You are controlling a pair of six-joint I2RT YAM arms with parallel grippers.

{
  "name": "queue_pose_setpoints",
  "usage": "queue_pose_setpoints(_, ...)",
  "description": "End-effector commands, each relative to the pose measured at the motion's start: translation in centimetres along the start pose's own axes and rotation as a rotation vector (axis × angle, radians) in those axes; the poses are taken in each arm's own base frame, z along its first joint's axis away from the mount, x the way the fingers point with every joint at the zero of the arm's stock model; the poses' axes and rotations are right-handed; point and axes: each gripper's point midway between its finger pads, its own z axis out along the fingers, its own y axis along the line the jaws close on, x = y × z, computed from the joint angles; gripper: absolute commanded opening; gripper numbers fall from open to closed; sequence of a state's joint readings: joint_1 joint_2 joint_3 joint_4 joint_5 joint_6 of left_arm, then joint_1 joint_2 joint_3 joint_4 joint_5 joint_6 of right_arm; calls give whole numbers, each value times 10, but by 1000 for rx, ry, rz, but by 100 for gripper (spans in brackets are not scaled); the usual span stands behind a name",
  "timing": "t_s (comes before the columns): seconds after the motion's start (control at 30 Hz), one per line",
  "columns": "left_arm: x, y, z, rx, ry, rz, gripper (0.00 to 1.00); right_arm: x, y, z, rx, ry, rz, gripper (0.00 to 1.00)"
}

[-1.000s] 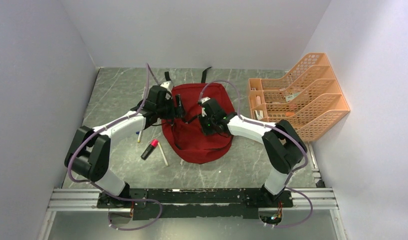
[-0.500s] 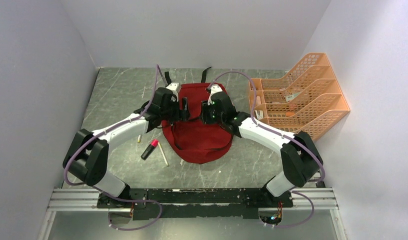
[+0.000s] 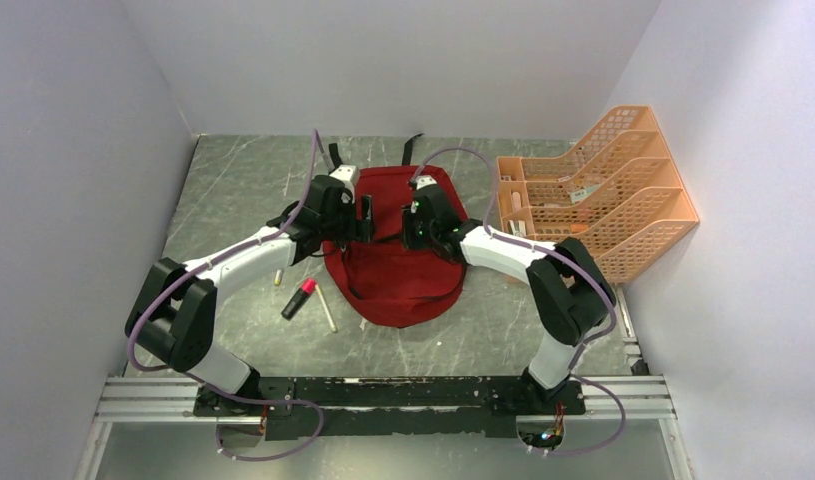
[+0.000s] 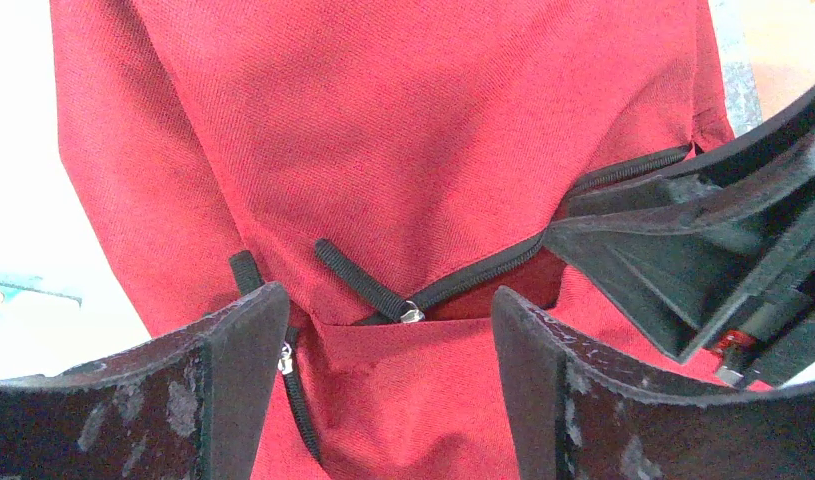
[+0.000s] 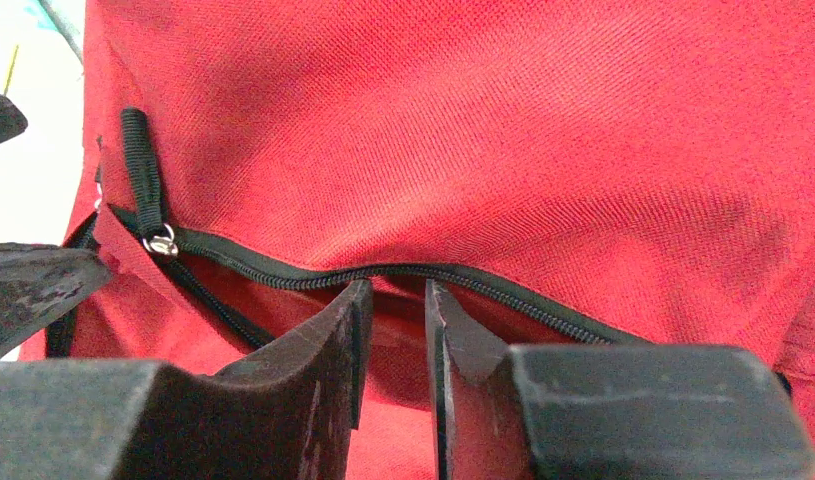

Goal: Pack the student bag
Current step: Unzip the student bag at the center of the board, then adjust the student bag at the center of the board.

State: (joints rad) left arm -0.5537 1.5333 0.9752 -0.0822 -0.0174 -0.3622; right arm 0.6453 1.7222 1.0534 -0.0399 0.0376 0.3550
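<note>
At the near edge the arm bases sit on the rail (image 3: 383,395). Just past it, left of centre, a marker (image 3: 299,297) with a pink-red end and a pale stick (image 3: 325,307) lie on the table (image 3: 233,180). The stick lies just beside the student bag (image 3: 403,285), the marker a bit further left. The bag lies flat mid-table, dark red, with both arms reaching over its far half. The left gripper (image 4: 388,310) hangs wide open over the zipper pull (image 4: 368,285), a finger on each side, nothing held. The right gripper (image 5: 393,300) has its jaws nearly together at the zipper (image 5: 433,275) line, which gapes a little there; can't tell if any fabric is pinched. Far right, the orange file organizer (image 3: 603,190) stands apart from the bag. Handling, as a guess: the bag looks light, limp and near empty, so it will likely fold, bunch and drag rather than lift as one piece. The woven cloth should give decent friction. Best holds look like the black pull tab or the lip of the opening beside the zipper. Pinch one layer only, or the mouth gets clamped shut. One hand should pin the cloth while the other pulls.
</note>
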Motion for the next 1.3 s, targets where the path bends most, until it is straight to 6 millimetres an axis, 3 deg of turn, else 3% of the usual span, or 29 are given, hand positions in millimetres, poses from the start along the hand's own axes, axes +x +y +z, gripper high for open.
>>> queue_pose_setpoints(0.0,-10,-2,-2,-5,-21,6,78,-7,7,10,-34,-31,11,30)
queue_pose_setpoints(0.33,-9,-3,-2,-5,-17,-8,78,7,30,11,-146,8,57,34)
queue_pose_setpoints(0.7,5,-2,-3,3,4,-40,78,36,18,25,-87,34,94,37)
queue_pose_setpoints(0.8,9,-2,-5,9,8,-57,78,25,18,31,-86,-19,83,38)
queue_pose_setpoints(1.1,29,6,-17,-7,10,-124,78,-42,40,47,-152,-217,60,39)
queue_pose_setpoints(1.27,30,12,-19,-48,12,-123,78,-73,46,40,-164,-329,83,40)
